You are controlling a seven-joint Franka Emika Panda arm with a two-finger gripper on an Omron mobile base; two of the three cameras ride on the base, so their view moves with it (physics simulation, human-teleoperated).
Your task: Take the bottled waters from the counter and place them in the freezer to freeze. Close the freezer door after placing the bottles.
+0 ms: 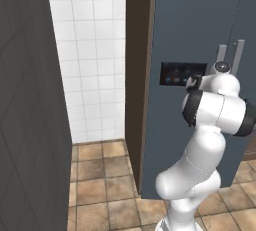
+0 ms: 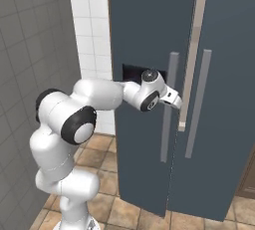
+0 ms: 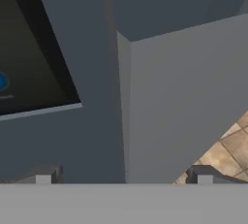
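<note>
The freezer (image 2: 224, 35) is a tall slate-blue appliance in front of me. Its freezer door (image 2: 144, 25) (image 1: 195, 20) carries a dark control panel (image 1: 182, 73) (image 3: 29, 63) and a vertical grey bar handle (image 2: 169, 109) (image 3: 179, 106). A pale strip along the door's right edge (image 2: 195, 40) shows that it stands slightly ajar. My gripper (image 2: 175, 99) (image 3: 124, 177) is open right at the handle, just below the control panel. In the hand view the bar rises close ahead between the two spread fingertips (image 3: 43, 177). Nothing is gripped. The bottled waters and the counter are out of view.
The neighbouring door has its own grey bar handle (image 2: 199, 104). A brown wooden panel (image 1: 137, 65) flanks the freezer, with a white tiled wall (image 1: 90, 50) beside it. A dark grey wall (image 1: 25, 125) stands close on the left. Brown floor tiles (image 1: 100, 175) lie below.
</note>
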